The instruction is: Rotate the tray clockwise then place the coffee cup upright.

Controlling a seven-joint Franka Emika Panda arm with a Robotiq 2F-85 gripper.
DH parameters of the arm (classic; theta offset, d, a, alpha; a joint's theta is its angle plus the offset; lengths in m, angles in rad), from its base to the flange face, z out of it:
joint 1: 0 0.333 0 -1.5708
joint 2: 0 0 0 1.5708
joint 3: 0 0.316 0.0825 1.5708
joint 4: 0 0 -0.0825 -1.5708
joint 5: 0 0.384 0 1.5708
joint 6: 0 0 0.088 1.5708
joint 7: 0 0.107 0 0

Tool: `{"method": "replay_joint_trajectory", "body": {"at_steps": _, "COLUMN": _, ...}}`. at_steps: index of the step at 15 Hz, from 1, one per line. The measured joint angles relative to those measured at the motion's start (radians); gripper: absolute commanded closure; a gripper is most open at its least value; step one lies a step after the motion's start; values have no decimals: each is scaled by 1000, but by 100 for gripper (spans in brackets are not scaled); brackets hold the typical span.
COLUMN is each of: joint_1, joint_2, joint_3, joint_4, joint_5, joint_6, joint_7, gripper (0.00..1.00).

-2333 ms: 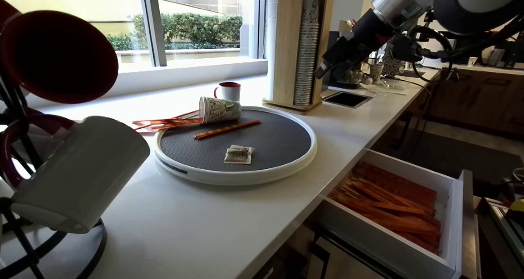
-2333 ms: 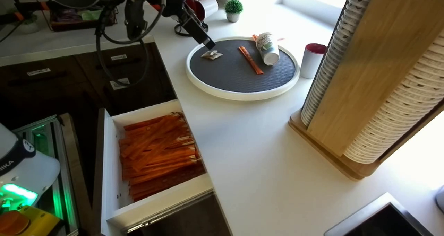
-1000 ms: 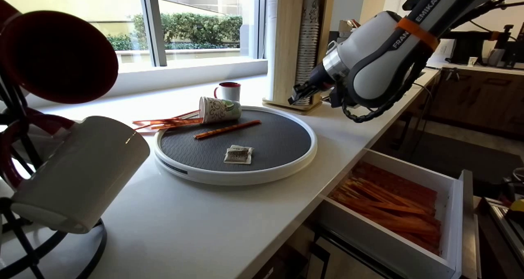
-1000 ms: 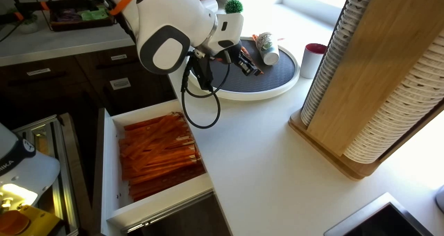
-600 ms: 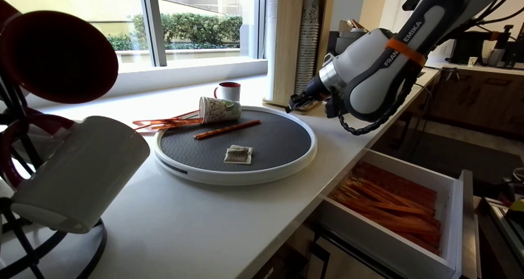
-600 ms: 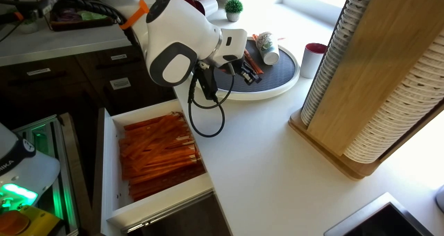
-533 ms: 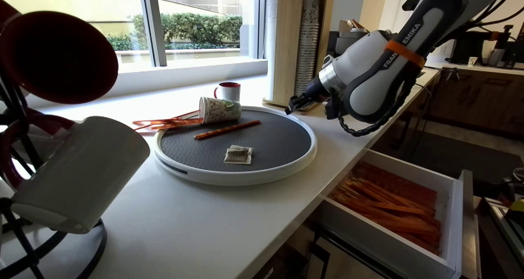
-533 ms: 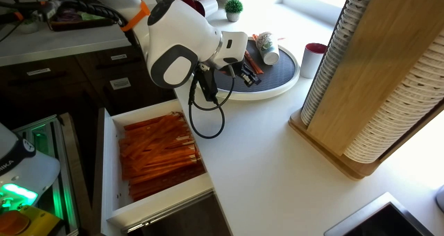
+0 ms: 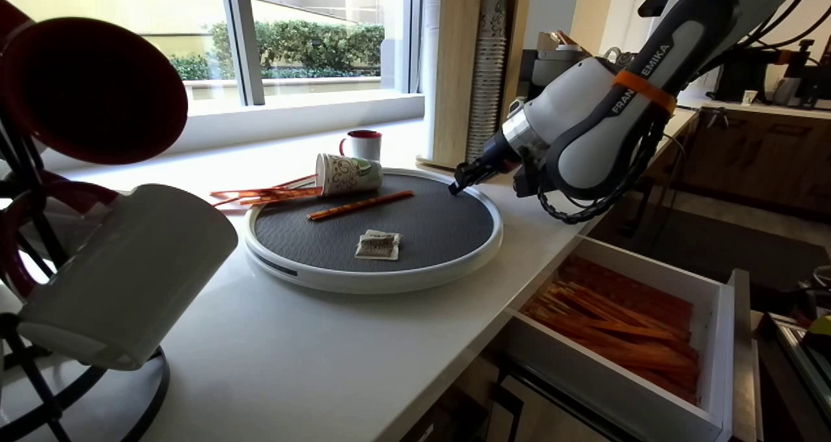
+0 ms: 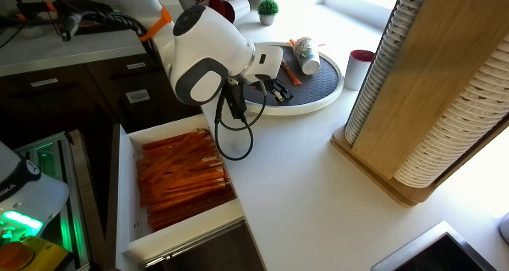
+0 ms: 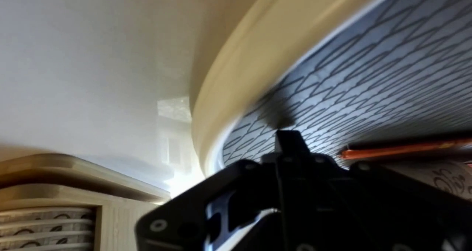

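The tray (image 9: 436, 224), a dark grey disc with a thick white rim, lies flat on the counter in both exterior views. On it the coffee cup (image 9: 350, 174), pale with a swirl pattern, rests on its side near the rim, several orange sticks at its mouth. My gripper (image 9: 454, 188) points down at the tray inside the rim, on the part nearest the wooden cup holder, apart from the cup. In the wrist view the gripper (image 11: 287, 132) is shut with nothing between its fingers. A shadow lies by the tip; whether it touches the tray I cannot tell.
One orange stick (image 9: 360, 205) and a small packet (image 9: 378, 245) lie on the tray. A red-rimmed mug (image 10: 358, 70) stands beside it. A wooden holder (image 10: 445, 84) of stacked cups, an open drawer (image 9: 649, 390) of orange sticks and a mug rack (image 9: 45, 383) are around.
The arm has swung across to the holder side of the tray, and the gripper has come down towards its surface. Tray, cup, sticks and packet look unmoved.
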Motion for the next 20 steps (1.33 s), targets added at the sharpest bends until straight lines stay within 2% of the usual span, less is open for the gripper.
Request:
{"method": "replay_joint_trajectory", "body": {"at_steps": 4, "joint_1": -37, "joint_2": -13, "joint_3": 40, "joint_4": 0, "joint_5": -1, "joint_6": -49, "joint_7": 6, "gripper": 100}}
{"method": "replay_joint_trajectory", "body": {"at_steps": 8, "joint_1": -74, "joint_2": -49, "joint_3": 88, "joint_4": -1, "joint_5": -1, "joint_6": -157, "joint_7": 14, "gripper": 100}}
{"method": "replay_joint_trajectory", "body": {"at_steps": 14, "joint_1": -148, "joint_2": -110, "joint_3": 214, "joint_4": -8, "joint_5": 7, "joint_6": -349, "joint_7": 18, "gripper": 100}}
{"method": "replay_joint_trajectory", "body": {"at_steps": 20, "joint_1": -236, "joint_2": -124, "joint_3": 371, "joint_4": -11, "joint_5": 10, "joint_6": -450, "joint_7": -31, "gripper": 100}}
